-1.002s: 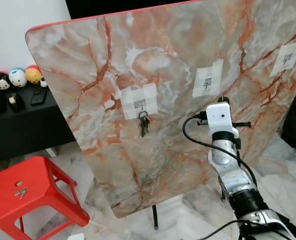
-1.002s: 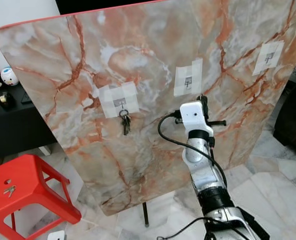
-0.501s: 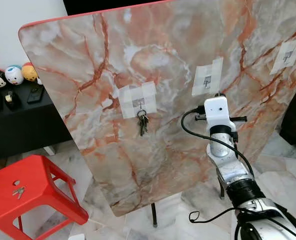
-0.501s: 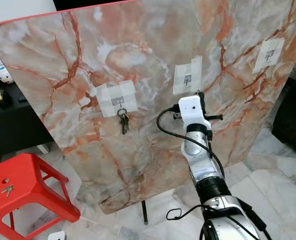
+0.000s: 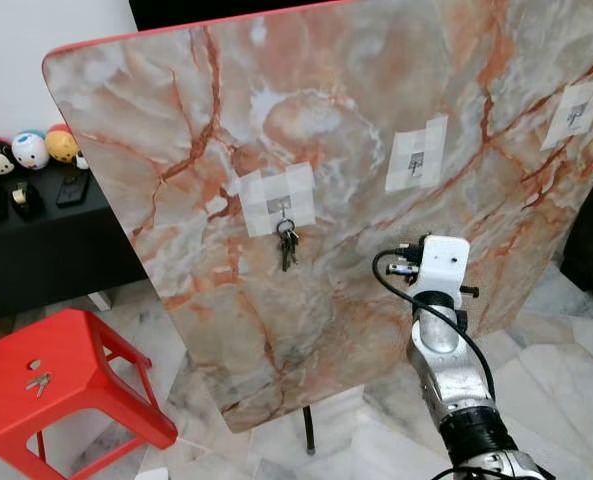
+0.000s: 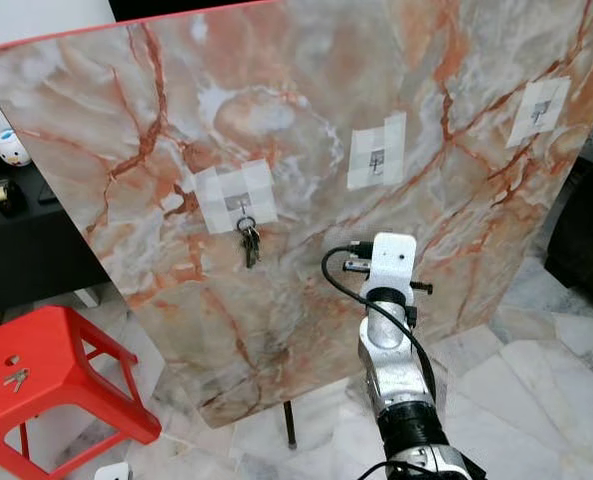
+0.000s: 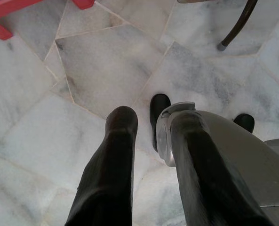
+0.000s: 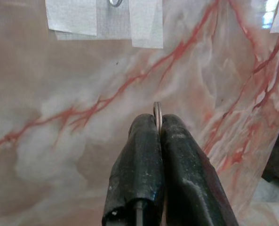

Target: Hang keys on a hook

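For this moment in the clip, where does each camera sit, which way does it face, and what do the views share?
Left eye view: on the head, facing forward and down at the marble board, hung keys, red stool; right arm rises before the board.
Right eye view: the other eye, same scene; the second hook sits above the right arm.
Left wrist view: along the left claw, facing the marble floor.
Right wrist view: along the right claw, pinching a key ring, facing the board.
Shared: the board in both eye views and the right wrist view.
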### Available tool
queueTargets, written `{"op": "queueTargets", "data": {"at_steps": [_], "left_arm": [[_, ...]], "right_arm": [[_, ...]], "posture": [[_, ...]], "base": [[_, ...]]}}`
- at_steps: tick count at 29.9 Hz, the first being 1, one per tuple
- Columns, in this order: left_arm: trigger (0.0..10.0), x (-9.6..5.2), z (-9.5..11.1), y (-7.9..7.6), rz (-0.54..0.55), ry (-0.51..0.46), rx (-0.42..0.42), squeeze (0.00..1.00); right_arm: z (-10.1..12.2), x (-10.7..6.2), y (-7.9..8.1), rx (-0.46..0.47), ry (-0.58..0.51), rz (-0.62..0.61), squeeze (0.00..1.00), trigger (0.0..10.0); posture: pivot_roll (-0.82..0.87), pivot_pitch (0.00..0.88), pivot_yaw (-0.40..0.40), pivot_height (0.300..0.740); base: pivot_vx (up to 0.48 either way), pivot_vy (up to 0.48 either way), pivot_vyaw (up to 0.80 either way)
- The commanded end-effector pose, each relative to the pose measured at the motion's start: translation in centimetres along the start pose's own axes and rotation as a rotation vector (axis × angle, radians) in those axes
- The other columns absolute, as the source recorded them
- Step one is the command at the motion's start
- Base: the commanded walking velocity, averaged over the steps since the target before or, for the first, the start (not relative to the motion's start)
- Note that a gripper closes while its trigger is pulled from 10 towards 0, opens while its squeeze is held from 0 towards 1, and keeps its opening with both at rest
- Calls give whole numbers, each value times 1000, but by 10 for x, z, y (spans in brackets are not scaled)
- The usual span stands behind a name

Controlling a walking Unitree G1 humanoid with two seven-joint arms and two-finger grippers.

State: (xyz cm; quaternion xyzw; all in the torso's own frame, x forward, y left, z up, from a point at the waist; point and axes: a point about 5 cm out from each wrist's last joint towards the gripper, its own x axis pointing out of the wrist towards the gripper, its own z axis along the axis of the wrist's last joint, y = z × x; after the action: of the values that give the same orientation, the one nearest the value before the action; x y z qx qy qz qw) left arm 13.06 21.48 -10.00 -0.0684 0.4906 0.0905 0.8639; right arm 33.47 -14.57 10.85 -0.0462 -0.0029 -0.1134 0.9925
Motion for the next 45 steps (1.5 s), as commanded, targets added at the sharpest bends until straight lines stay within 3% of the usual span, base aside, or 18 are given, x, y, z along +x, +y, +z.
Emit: {"op": "queueTargets", "data": {"at_steps": [1, 13, 15, 17, 20, 22, 26, 32, 40, 45], "left_arm": [[10000, -1, -3, 5, 16, 16, 23, 0], [10000, -4, -12, 15, 57, 42, 37, 0], [10000, -6, -16, 20, 70, 50, 36, 0], [10000, -7, -17, 20, 73, 50, 33, 0], [10000, -9, -20, 28, 92, 59, 25, 0], [10000, -9, -21, 30, 93, 60, 25, 0], [10000, -10, -12, 40, 93, 40, 33, 0], [10000, -13, 1, 59, 101, 14, 38, 0], [10000, -20, -4, 79, 120, 25, 29, 0], [10000, -23, -18, 77, 102, 57, 28, 0]], "right_arm": [[4, -1, 1, 17, -1, 6, 0, 10000], [2, -7, -13, 27, 7, -41, 0, 10000], [-3, -18, -27, 33, 26, -99, 0, 10000], [-4, -20, -30, 33, 27, -109, 0, 10000], [-13, -41, -52, 5, 40, -132, 0, 10000], [-15, -44, -55, -5, 40, -127, 0, 10000], [-17, -69, -63, -36, 38, -62, 0, 10000], [-21, -78, -72, -85, 56, -50, 0, 10000], [-12, -73, -66, -74, 43, -30, 0, 10000], [-11, -74, -60, -58, 43, -22, 0, 10000]], "posture": [[-147, 0, 40, 740], [-146, 0, 27, 740], [-140, 0, 20, 740], [-140, 0, 20, 740], [-148, 0, 21, 740], [-160, 0, 23, 740], [-172, 0, 22, 740], [-186, 0, 27, 740], [-177, 0, 16, 740], [-172, 0, 10, 740]], "base": [[0, 0, 0], [0, 0, 0], [120, 0, 0], [240, 0, 0], [254, 0, 0], [251, 0, 0], [262, 0, 0], [282, 0, 0], [300, 0, 0], [55, 0, 0]]}}
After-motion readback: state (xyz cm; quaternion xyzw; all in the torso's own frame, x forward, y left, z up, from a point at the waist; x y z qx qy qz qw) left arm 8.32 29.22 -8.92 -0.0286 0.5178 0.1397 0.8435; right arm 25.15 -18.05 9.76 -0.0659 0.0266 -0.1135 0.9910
